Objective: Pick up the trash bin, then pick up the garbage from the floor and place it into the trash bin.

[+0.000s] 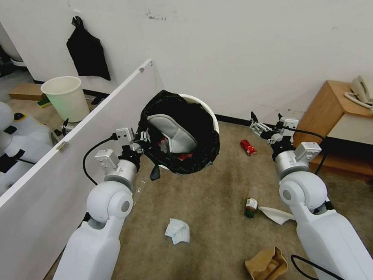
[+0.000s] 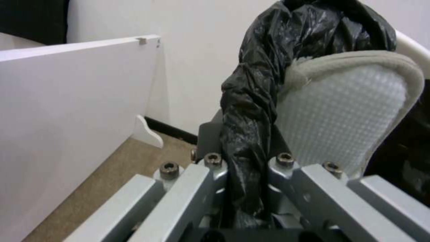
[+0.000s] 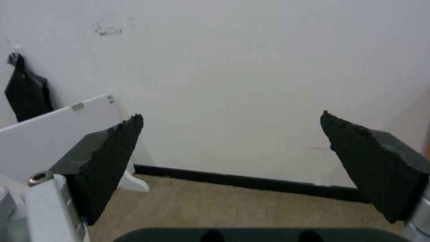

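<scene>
Item: round white plastic trash bin (image 1: 204, 106) with black bag liner, held aloft, tilted, left hand (image 1: 142, 139) clamped on its rim. Inside: white slipper (image 1: 174, 133). Right hand (image 1: 265, 128), wide, empty, right of bin. Crushed red can (image 1: 248, 147) on floor just beyond; advisable: keep bin mouth up, descend squarely over can.

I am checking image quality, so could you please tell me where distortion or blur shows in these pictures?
Head view: the straight white partition board bows with wide-angle distortion. Left wrist view: the black-bagged round white trash bin looks soft up close. Right wrist view: wall markings are smeared.
</scene>
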